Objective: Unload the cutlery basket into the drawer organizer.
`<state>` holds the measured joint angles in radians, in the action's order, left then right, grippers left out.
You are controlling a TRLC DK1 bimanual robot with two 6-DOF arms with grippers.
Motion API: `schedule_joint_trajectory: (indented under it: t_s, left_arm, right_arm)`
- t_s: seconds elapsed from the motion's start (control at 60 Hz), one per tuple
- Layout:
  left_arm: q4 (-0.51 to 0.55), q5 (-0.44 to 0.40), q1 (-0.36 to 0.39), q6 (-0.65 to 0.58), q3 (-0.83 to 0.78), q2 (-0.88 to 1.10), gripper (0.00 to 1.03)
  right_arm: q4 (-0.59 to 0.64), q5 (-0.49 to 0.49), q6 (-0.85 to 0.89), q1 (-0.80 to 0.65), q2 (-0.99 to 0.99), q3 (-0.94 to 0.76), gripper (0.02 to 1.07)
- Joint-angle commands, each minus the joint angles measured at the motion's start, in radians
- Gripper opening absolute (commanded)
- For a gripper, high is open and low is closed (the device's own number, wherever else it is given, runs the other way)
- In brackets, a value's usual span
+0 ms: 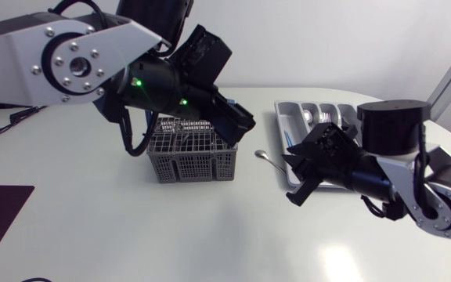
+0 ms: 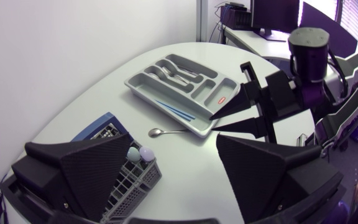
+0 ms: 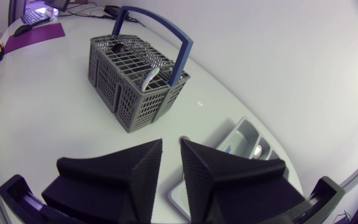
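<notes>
The left pincer (image 2: 173, 138) hung over the near corner of the grey cutlery basket (image 3: 138, 93), its two broad fingers (image 2: 86, 168) spread wide apart with nothing between them and nothing touching them. The basket stood on the white bench (image 1: 131, 227) under the left arm, with its blue handle (image 3: 160, 25) arched upright. A silver piece (image 3: 149, 79) still leaned in one of its compartments, and two pale rounded ends (image 2: 139, 152) stuck up just beside the left finger.

The right pincer (image 3: 171, 144) was open only a little, a narrow gap showing between its wedge tips, and it held nothing. It hovered at the near end of the grey drawer organizer (image 2: 143, 76), pointing towards the basket. The organizer lay on the bench well apart from the basket, with cutlery already in several of its compartments and thin blue pieces in the long one.

A single spoon (image 1: 268, 157) lay flat on the bench between basket and organizer, just beside the organizer's edge and touched by neither pincer.
</notes>
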<state>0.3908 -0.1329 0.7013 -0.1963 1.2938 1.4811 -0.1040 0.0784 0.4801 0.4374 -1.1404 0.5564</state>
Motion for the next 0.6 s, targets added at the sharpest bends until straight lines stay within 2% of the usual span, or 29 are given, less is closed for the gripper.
schedule_joint_trajectory:
  t_s: [0.0,0.25,0.583]
  left_arm:
    - [0.002,0.012,-0.029,-0.08,-0.05,-0.038,0.97]
    - [0.0,0.027,-0.083,-0.184,-0.133,-0.105,0.97]
    - [-0.003,0.027,-0.103,-0.264,-0.225,-0.159,0.98]
  right_arm:
    - [0.023,0.035,0.011,-0.02,-0.093,0.059,0.49]
    - [0.078,0.061,0.015,-0.06,-0.372,0.24,0.66]
    - [0.19,0.061,0.055,-0.12,-0.685,0.487,0.75]
